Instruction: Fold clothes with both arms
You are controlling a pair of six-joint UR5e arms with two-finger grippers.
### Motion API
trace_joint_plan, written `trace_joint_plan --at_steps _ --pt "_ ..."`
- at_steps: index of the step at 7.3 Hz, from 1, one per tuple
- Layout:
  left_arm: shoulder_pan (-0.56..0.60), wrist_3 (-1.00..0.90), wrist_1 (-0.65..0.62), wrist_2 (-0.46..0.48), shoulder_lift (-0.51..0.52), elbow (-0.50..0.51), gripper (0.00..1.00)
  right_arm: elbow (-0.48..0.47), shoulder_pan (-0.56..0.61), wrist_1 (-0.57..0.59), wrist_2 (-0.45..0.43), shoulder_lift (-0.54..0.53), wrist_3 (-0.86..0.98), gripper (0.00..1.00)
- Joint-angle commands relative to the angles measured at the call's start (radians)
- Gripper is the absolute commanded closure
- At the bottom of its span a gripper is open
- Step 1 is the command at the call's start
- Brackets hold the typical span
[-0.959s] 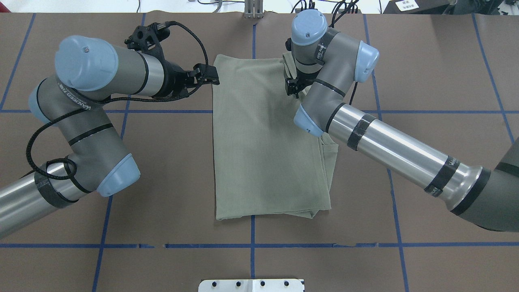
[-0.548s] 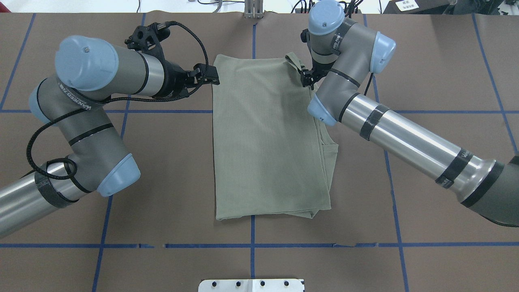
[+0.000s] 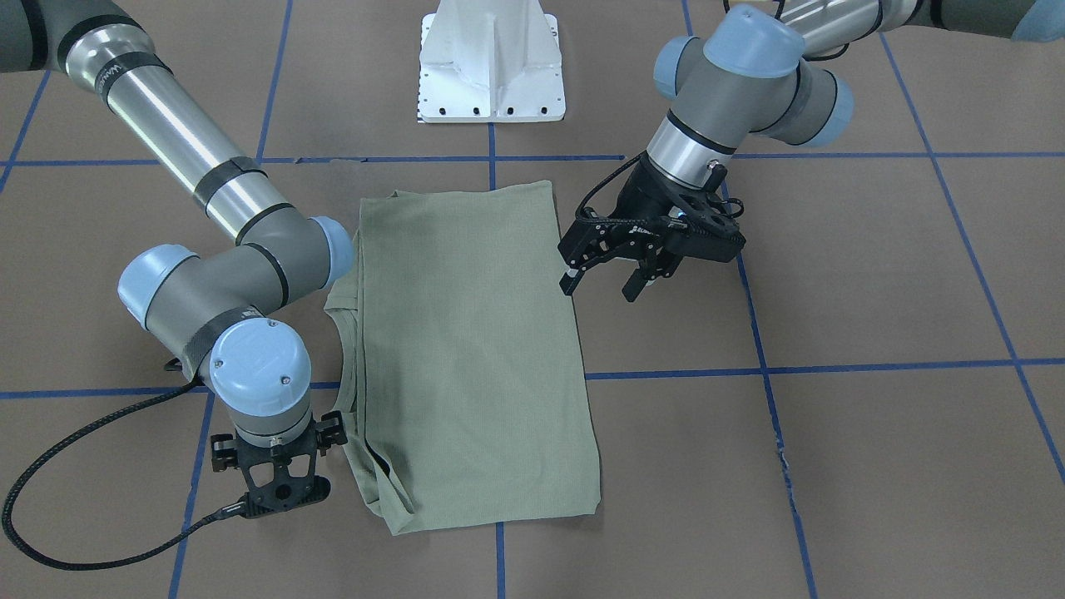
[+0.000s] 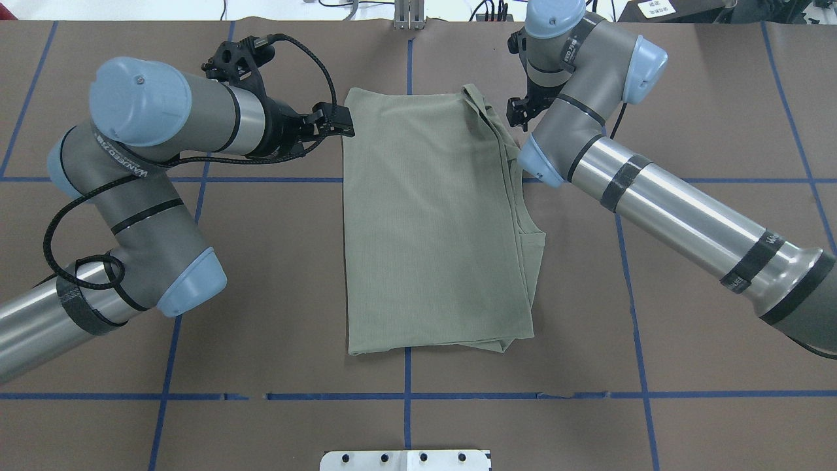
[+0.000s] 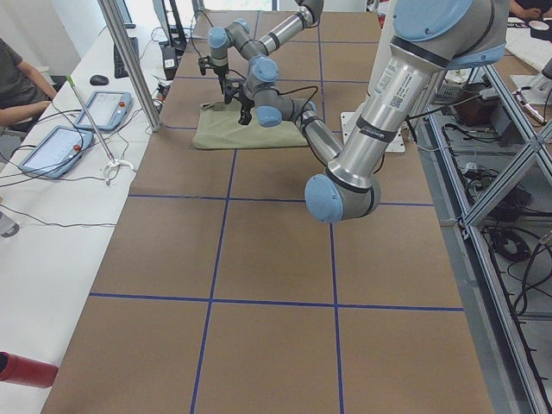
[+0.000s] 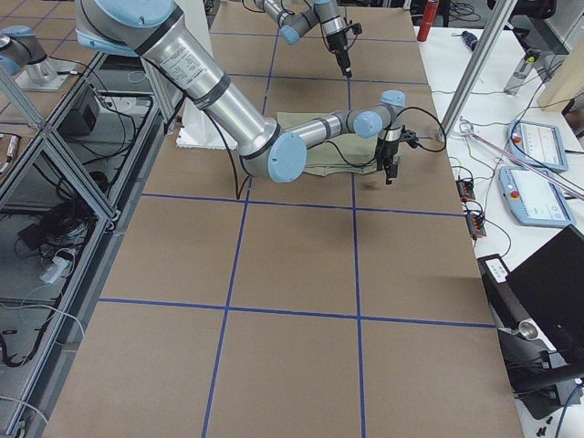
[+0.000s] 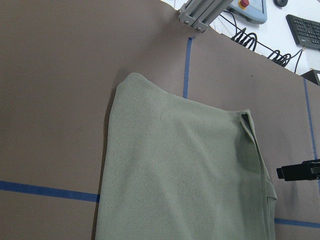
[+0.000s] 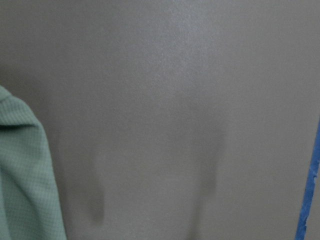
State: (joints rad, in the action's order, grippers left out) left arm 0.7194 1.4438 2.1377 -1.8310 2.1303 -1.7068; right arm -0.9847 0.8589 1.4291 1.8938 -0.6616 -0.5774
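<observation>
The pale green shirt (image 4: 425, 222) lies folded into a long rectangle at the table's middle; it also shows in the front-facing view (image 3: 466, 349) and the left wrist view (image 7: 185, 170). Its collar and loose layers stick out along the side nearest my right arm. My left gripper (image 3: 601, 289) is open and empty, hovering just beside the shirt's other long edge near a far corner (image 4: 345, 124). My right gripper (image 4: 520, 114) points down at bare table just off the shirt's far corner. Its wrist view shows two separate finger shadows and a shirt edge (image 8: 20, 175), so it appears open and empty.
The white pedestal base (image 3: 491, 66) stands at the robot's side of the table. Blue tape lines (image 4: 405, 396) grid the brown table cover. Tablets and cables lie on a side bench (image 5: 60, 147), beyond the shirt's far end.
My right gripper has lifted off the shirt's far right edge and moved outward past the corner, leaving the cloth lying. My left arm has not moved.
</observation>
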Motion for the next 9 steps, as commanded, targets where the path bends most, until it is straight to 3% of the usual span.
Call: trace_joint_plan --at_steps 1,4,9 --pt "0.002 -0.005 0.001 0.001 -0.001 0.001 0.0 0.059 -0.021 -0.042 -0.007 0.104 -0.013 0.0" --pt "0.009 -0.011 0.002 -0.001 -0.001 0.006 0.0 0.205 -0.049 -0.159 -0.07 0.166 -0.033 0.0" --pt "0.009 -0.005 0.002 -0.002 0.0 0.0 0.0 0.247 -0.055 -0.176 -0.074 0.159 -0.032 0.0"
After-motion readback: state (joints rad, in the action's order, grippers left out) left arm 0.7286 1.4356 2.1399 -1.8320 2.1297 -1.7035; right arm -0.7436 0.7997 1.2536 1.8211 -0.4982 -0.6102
